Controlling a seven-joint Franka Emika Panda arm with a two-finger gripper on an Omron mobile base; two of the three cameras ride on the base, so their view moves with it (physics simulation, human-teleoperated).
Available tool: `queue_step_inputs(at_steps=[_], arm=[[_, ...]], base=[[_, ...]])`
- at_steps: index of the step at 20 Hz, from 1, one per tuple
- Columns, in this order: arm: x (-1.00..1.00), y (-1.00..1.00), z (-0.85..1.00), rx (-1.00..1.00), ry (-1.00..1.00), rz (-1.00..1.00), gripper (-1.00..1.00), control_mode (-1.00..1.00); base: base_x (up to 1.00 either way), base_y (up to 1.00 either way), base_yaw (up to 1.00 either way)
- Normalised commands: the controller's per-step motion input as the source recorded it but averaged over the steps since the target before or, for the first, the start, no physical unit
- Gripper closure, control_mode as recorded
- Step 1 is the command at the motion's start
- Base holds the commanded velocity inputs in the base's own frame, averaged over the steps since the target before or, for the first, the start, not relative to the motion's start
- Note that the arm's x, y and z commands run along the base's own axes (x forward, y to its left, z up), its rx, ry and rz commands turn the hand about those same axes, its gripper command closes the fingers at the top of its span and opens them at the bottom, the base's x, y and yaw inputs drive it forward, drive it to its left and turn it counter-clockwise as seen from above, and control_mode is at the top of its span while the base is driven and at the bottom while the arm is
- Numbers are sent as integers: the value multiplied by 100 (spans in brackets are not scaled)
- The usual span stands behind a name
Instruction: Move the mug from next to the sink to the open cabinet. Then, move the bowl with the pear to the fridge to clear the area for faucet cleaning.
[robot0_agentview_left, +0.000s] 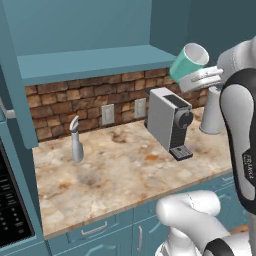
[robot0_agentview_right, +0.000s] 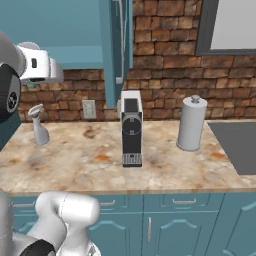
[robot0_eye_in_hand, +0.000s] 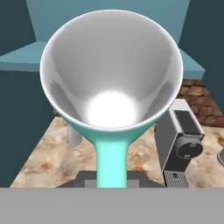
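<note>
The mug (robot0_agentview_left: 189, 61) is empty and tipped, high up by the open cabinet (robot0_agentview_left: 95, 60) shelf. The jaws pinch its handle. The right base view shows the sink (robot0_agentview_right: 237, 145).

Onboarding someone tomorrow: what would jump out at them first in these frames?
The small teal-green mug with a pale inside, held tilted in the air by the shut tool, just right of the flat teal shelf of the open wall cabinet. Below it, a boxy grey-and-black coffee machine stands mid-counter on the mottled beige stone worktop, with a tall grey lidded canister to its right.
</note>
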Motion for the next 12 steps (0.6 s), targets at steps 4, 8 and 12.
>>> queue_step_inputs(at_steps=[4,8,12], arm=[[71,10,10,2,3,1,100,-100],[32,24,-9,0,-6,0,100,-100],[76,33,-1,0,-1,0,100,-100]], base=[[0,0,0],[0,0,0],[0,0,0]])
